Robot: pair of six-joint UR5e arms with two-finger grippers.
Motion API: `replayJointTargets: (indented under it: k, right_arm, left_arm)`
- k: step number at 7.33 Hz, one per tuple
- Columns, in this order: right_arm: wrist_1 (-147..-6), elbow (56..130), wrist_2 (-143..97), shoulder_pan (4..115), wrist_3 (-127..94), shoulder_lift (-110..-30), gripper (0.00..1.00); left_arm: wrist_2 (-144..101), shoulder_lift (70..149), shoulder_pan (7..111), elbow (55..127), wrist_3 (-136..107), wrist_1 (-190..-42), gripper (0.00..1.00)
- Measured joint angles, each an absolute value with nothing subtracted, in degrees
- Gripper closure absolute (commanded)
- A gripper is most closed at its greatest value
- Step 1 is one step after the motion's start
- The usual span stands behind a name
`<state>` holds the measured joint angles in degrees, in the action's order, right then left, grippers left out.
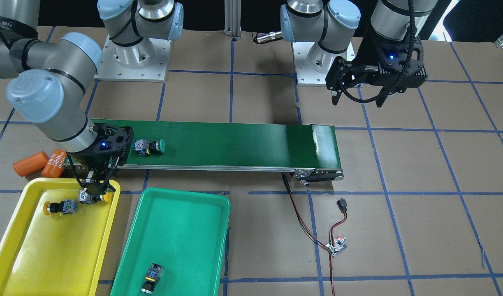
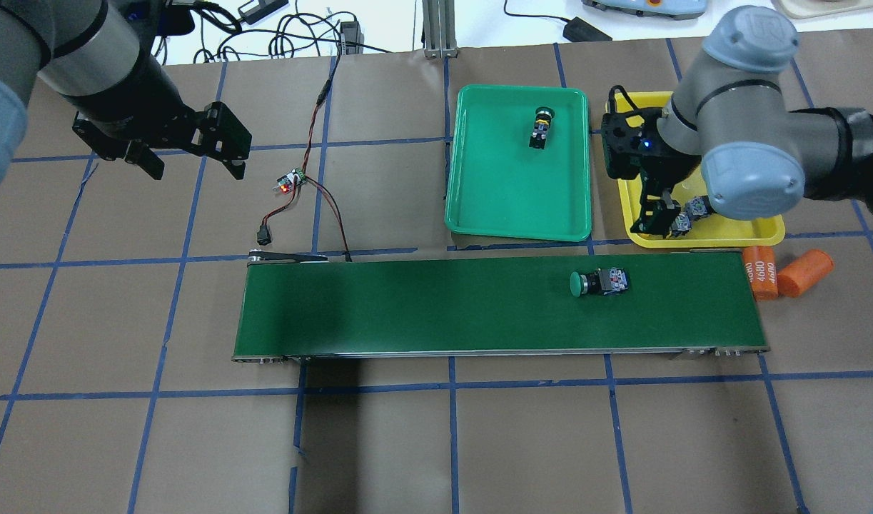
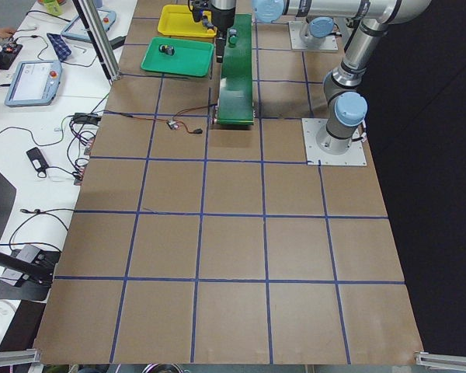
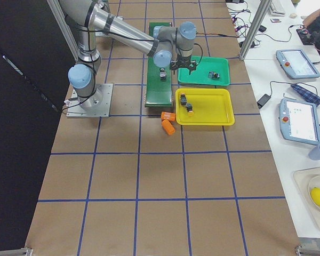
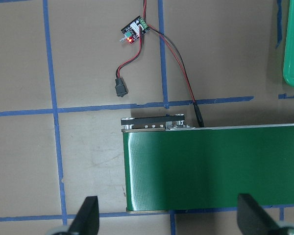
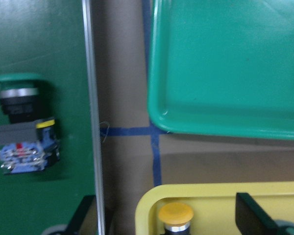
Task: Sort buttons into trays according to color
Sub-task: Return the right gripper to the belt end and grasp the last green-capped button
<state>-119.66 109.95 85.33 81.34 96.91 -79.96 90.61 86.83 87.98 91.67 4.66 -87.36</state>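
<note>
My right gripper (image 1: 96,196) hangs low over the near corner of the yellow tray (image 1: 37,255), open. Its fingers stand wide on either side of a yellow-capped button (image 6: 175,215) lying in the tray. A second yellow button (image 1: 62,206) lies beside it in the same tray. One green-capped button (image 1: 149,146) lies on its side on the dark-green belt (image 1: 235,144). Another green button (image 1: 152,278) lies in the green tray (image 1: 173,230). My left gripper (image 2: 186,153) is open and empty, high above the bare table past the belt's other end.
Two orange cylinders (image 1: 31,163) marked 4680 lie on the table at the belt's end beside the yellow tray. A small circuit board (image 1: 337,246) with red and black wires lies near the belt's far end, under my left gripper's side.
</note>
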Motion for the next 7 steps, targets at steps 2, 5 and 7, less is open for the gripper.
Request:
replayJointTargets:
  k: [2, 5, 7]
  right_arm:
    - [-121.06, 120.86, 85.76, 78.48, 98.91, -87.11, 0.00]
    - [-128.59, 128.74, 85.39, 78.27, 98.67, -90.37, 0.04]
    - [-130.78, 129.18, 85.20, 80.14, 98.33, -90.25, 0.34]
  left_arm:
    - [90.58, 86.89, 87.98, 91.69, 4.68, -87.36, 0.00]
    - [90.59, 86.89, 87.98, 91.75, 4.72, -87.37, 0.00]
    - [90.54, 86.86, 87.98, 91.76, 4.67, -87.36, 0.00]
